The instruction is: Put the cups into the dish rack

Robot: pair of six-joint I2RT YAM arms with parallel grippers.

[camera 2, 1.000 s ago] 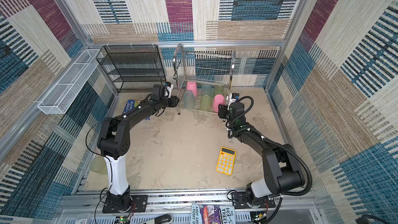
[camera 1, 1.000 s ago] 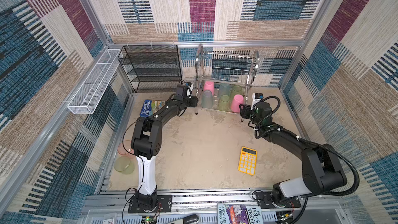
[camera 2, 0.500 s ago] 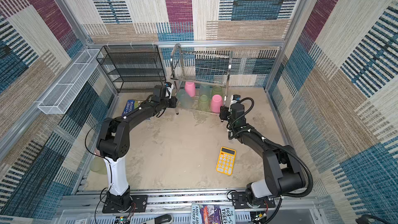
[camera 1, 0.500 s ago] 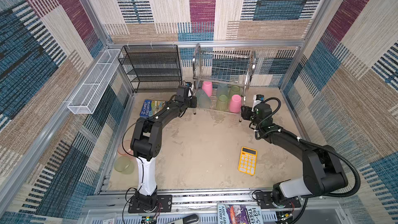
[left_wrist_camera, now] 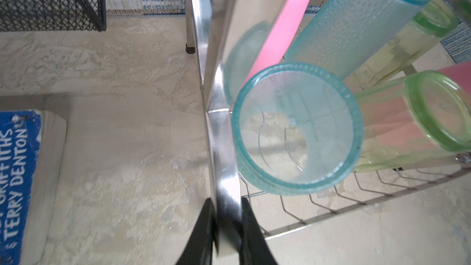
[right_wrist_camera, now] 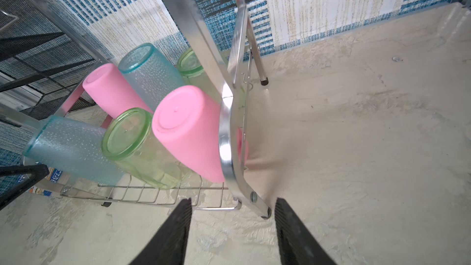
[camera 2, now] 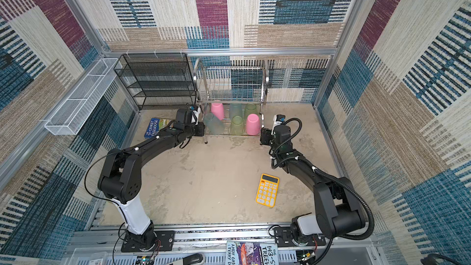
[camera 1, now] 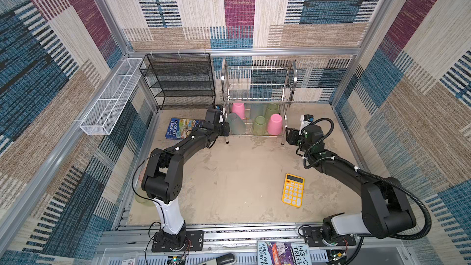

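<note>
At the lower left of a top view a green cup [camera 1: 141, 198] sat on the table, half hidden behind the left arm's shoulder. It was well apart from the rack and not yet loaded. Further right, above the middle, a blue book [camera 1: 182, 128] lay flat near the left gripper [camera 1: 225, 130]. Its wrist view showed the black fingers [left_wrist_camera: 204, 230] pinching the flat steel side frame of the dish rack [camera 1: 257, 84], low down by the bottom tier.

The rack stood at the upper middle, by the back wall. Six cups rested bottom-up on its lower tier, and the upper tier was bare. A teal cup [camera 1: 235, 123] at the front left leaned toward the pinched frame, and a pink cup [camera 1: 274, 124] stood at the front right.

Right of the rack, the right gripper [camera 1: 288, 135] had its jaws spread to either side of the front leg [right_wrist_camera: 265, 214], with neither pad touching it. A yellow calculator [camera 1: 293, 189] lay at the lower right.

The danger I judged was a one-sided pull. With only the left side clamped, any tug or lift would swing or tip the light rack, and the leaning cups could slide off the wires. The right jaws could also skid off the slick leg as they closed.
</note>
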